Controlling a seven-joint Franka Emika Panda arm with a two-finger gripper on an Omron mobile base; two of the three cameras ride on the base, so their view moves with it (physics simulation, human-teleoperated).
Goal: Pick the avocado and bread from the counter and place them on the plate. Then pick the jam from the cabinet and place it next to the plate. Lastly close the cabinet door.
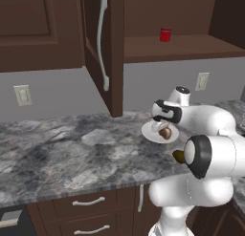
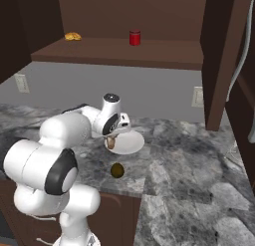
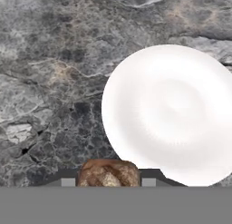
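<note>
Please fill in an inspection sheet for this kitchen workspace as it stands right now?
Surface: grey marble counter.
Job's things: bread gripped in the pincer, above the rim of the bare white plate; avocado on the counter in front of the plate; red jam on the cabinet shelf; cabinet door open.
Clutter: small yellow item on the shelf.
Grippers: pincer shut on bread.
Cables: nothing seen.
Surroundings: wall outlets, drawers below.
</note>
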